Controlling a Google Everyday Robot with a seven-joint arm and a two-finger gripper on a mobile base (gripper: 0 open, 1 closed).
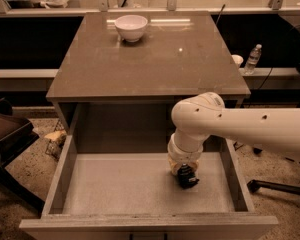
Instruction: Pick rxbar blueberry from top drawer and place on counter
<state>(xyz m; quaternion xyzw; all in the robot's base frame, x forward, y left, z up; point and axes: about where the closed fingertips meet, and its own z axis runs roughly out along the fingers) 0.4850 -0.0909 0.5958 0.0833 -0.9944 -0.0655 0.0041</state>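
Note:
The top drawer is pulled wide open, showing its pale speckled floor and low side walls. My white arm reaches in from the right and points straight down. My gripper is a small dark shape at the drawer floor, right of the middle. I cannot make out the rxbar blueberry as separate from the dark gripper; it may be hidden under it. The rest of the drawer floor shows nothing. The counter above is a glossy grey-brown top.
A white bowl stands at the back of the counter. A water bottle and a cup stand on a ledge at the right. A dark chair is at the left, and a chair base at the right.

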